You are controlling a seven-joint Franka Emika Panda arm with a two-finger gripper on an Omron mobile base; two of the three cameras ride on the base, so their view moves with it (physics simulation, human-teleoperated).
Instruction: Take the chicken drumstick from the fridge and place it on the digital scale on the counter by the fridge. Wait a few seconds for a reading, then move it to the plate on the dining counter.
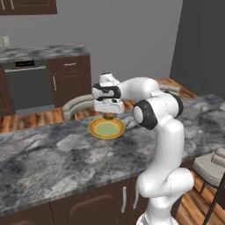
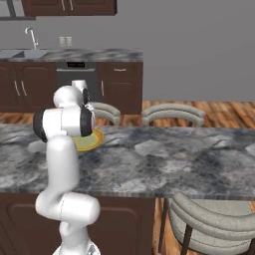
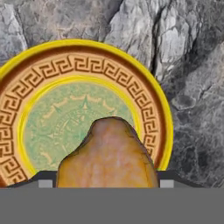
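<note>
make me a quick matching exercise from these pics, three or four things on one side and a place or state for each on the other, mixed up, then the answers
Things:
1. drumstick
2. plate
3. gripper
4. chairs

Places or states:
A. on the dining counter, under the gripper
B. on the far side of the dining counter, on the wood floor
C. held between the fingers, above the plate
D. shut on the drumstick, hovering over the plate

Pairs: 1-C, 2-A, 3-D, 4-B
</note>
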